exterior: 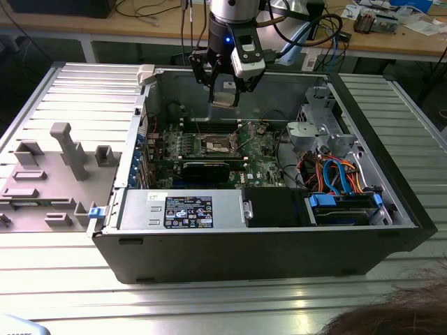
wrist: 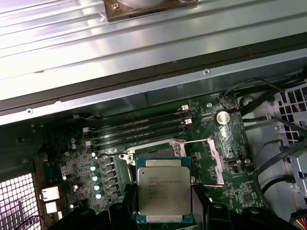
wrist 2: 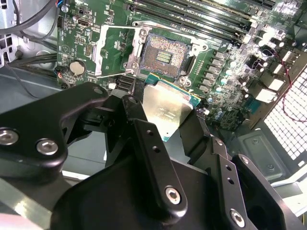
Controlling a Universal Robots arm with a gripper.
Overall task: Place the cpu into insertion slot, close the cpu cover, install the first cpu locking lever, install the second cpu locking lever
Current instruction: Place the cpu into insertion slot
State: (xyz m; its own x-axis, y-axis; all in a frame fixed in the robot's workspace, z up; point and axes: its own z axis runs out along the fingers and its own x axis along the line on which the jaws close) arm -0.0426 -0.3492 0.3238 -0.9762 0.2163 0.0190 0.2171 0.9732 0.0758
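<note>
Square silvery-grey metal-topped cpu (wrist: 164,190), green-edged, lid print illegible; pinched between black gripper (exterior: 225,96) fingers; open dark-centred insertion slot (wrist 2: 165,57) below gripper.

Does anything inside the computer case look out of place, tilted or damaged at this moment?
Nothing stands out. The end effector holds the small square silvery-grey cpu above the green board; the square dark-centred insertion slot lies bare, its thin silvery metal cover frame swung open beside it.

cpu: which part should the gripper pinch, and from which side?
Pinch the cpu by two opposite thin edges, coming from its metal-top side, as the gripper holds it now. It is flat and square; that leaves its underside free for the insertion slot.
</note>
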